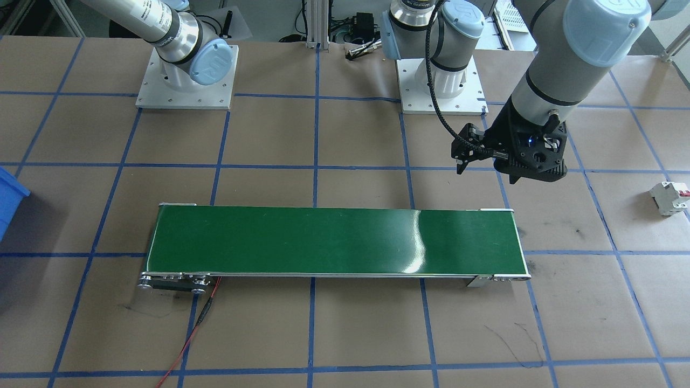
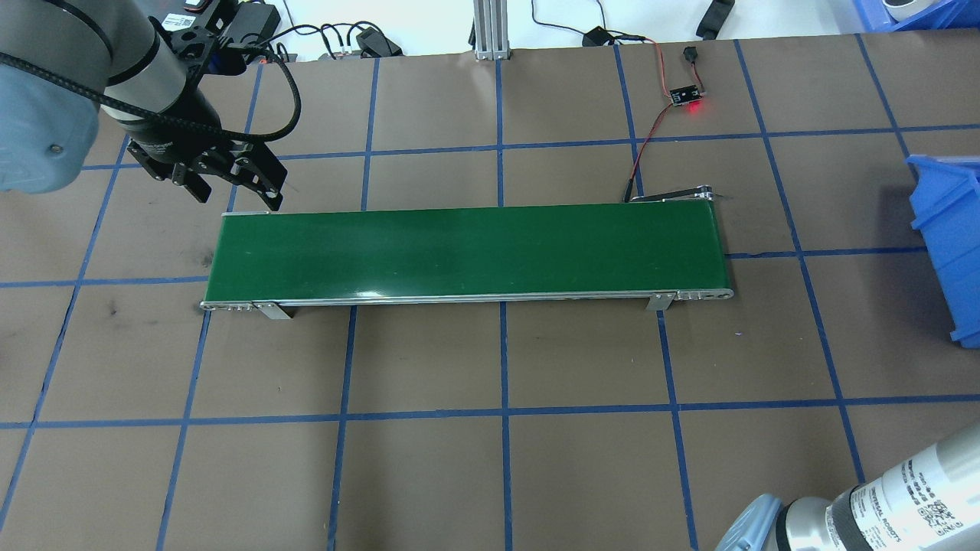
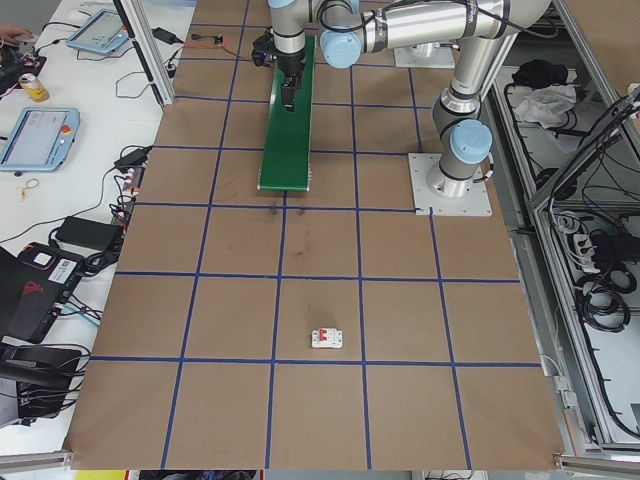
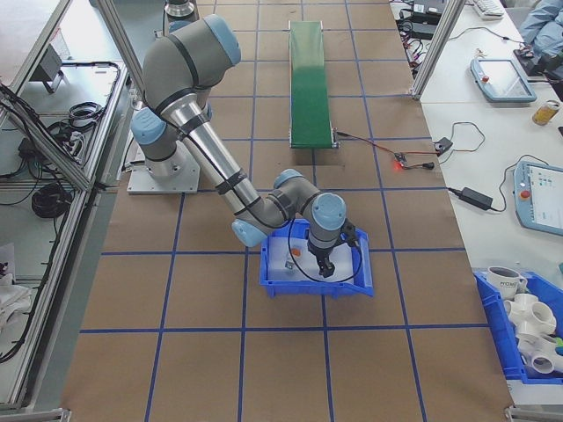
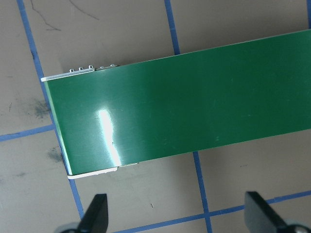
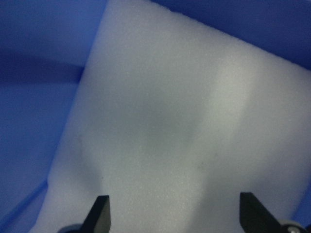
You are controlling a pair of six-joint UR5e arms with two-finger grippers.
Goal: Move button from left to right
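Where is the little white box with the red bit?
The white box lies on the brown table on the robot's left side, near the front-facing view's right edge, well past the green belt.

My left fingers (image 5: pixel 99 213) spread wide over bare counter (image 2: pixel 429 360) beside the green belt's (image 2: pixel 467 249) end, nothing between them. My right fingers (image 6: pixel 102 216) hang apart above white foam (image 6: pixel 184 121), blue bin walls (image 6: pixel 39 58) close alongside.

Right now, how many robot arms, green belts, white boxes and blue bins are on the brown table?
Grey robot arms: 2 (left arm, right arm)
Long green conveyor belt: 1
Small white boxy breaker with red mark: 1
Blue plastic bin: 1
Total: 5
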